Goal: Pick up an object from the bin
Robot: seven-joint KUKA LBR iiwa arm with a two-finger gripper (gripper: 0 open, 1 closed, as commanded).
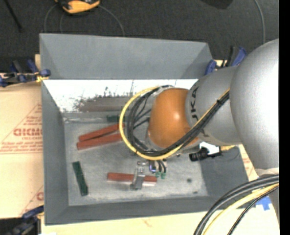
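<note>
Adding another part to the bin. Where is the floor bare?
Bare floor lies between the long red bars and the short red bar, right of the green bar, and in the bin's lower right corner. Crowded around the pincer at the short bar's end.

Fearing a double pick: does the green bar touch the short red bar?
Apart: camera view shows bare bin floor between the green bar and short red bar.

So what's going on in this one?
The KUKA arm reaches into the grey bin from the right. Its gripper is down near the floor at the front, at the right end of a small red-brown bar. Whether it grips the bar is unclear. Longer red-brown sticks lie further back, and a dark green bar lies at the front left.
</note>
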